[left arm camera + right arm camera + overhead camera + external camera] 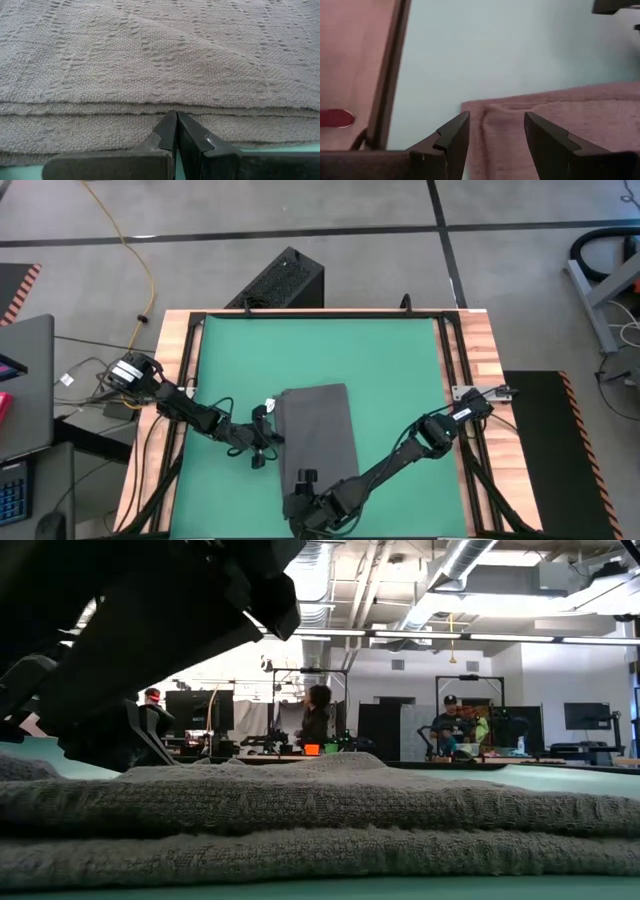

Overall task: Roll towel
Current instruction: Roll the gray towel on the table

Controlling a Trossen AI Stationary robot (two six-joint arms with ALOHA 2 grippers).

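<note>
The dark grey towel (318, 435) lies folded into a long strip of several layers on the green mat (320, 350), its length running from far to near. In the low view the towel's stacked layers (320, 830) fill the foreground. My left gripper (176, 131) is shut, with its tips at the towel's left long edge (150, 107), about halfway along. My right gripper (495, 131) is open and hovers over the towel's near left corner (472, 107), one finger on either side of it, touching nothing. In the high view my right gripper (300, 500) covers the towel's near end. My left gripper's shut fingertips (170, 125) point slanting down from the table's left side at the layered left edge of the towel (210, 117). I cannot tell whether they touch the cloth. The towel lies flat on the mat.
A wooden border (480, 350) frames the mat. A black box (285, 280) stands on the floor past the table's far edge. The mat is bare to the far side and to the right of the towel. People (318, 715) are in the room behind.
</note>
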